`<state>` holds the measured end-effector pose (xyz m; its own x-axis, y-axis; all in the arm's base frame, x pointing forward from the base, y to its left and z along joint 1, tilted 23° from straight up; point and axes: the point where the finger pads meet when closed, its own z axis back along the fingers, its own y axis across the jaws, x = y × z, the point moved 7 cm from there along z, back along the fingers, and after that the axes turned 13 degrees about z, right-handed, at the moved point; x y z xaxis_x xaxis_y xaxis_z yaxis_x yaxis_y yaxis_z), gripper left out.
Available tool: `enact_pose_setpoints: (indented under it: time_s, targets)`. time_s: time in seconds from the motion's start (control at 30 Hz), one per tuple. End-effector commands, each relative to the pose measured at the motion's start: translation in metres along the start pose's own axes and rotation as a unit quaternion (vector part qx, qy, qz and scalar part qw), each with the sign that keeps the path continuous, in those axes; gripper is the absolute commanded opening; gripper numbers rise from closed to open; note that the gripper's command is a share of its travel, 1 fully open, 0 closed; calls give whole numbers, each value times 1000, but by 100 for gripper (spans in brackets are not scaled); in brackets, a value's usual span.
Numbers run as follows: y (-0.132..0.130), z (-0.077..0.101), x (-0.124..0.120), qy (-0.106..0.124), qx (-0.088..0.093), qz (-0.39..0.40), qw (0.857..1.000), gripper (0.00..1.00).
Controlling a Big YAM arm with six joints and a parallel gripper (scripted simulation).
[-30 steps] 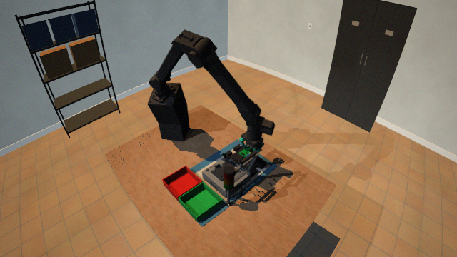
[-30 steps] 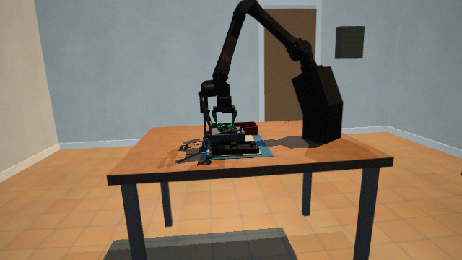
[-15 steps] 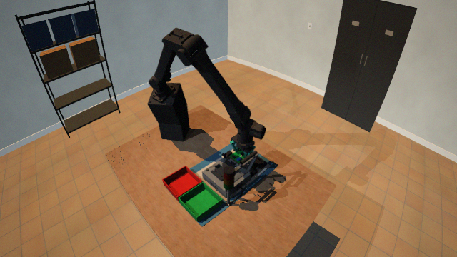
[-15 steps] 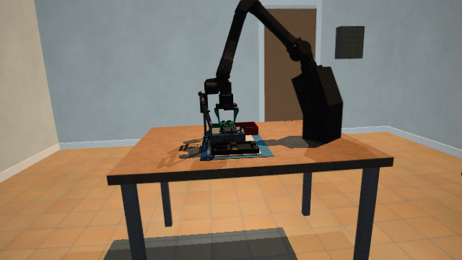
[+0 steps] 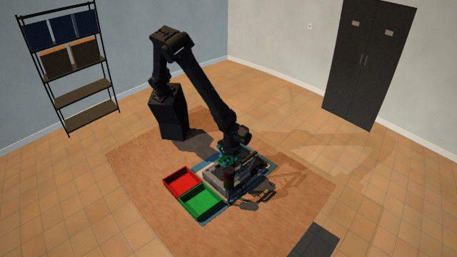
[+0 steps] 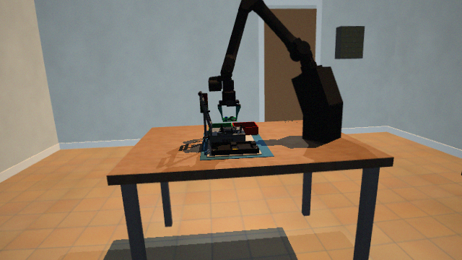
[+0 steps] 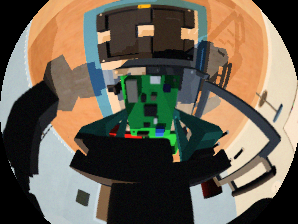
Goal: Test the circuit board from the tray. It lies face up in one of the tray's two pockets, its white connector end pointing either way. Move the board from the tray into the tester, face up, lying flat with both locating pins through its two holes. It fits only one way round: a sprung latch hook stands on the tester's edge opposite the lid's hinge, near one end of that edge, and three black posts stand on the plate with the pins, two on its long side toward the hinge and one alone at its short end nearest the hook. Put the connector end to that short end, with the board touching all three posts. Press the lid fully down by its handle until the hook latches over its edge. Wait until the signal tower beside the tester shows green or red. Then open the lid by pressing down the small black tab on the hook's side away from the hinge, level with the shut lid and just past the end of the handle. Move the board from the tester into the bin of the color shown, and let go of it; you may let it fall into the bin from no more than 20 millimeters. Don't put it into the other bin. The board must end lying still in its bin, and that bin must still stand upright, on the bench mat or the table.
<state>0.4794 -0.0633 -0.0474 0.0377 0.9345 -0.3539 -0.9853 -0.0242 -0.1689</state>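
Wooden table (image 6: 162,159) on tiled floor, blue-grey walls. Teal bench mat (image 6: 265,152) carries dark tray (image 6: 234,147), grey tester (image 6: 228,138) with lid raised, signal tower (image 5: 228,175), red bin (image 5: 181,181), green bin (image 5: 201,200). Circuit board (image 7: 152,104): green, small dark components, held aloft above the tester. Gripper (image 6: 229,116): fingers partly spread, closed across the board's width. Shelf rack (image 5: 104,50) and dark cabinet (image 5: 368,61) stand well apart.

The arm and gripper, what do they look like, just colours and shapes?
The arm is matte black, with long rounded links and bulky joints, rising from a boxy black pedestal. The gripper has teal-green, angular fingers below a black body. No cables or markings are visible.
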Motion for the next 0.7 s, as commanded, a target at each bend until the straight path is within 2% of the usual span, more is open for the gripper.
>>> enact_pose_setpoints:
  time_s: [0.0, 0.13, 0.23, 0.3, 0.43, 0.67]
  targets:
    - [-6, 11, -23, 1, -20, 1, 1000, 72]
    - [-1, 12, -33, 2, -20, 1, 1000, 72]
    - [-7, 10, -28, 0, -20, 7, 1000, 72]
    - [-1, 13, -37, 2, -21, 1, 1000, 72]
    - [-3, 14, -40, 3, -23, 0, 1000, 72]
    - [0, 10, -38, 2, -17, 1, 1000, 72]
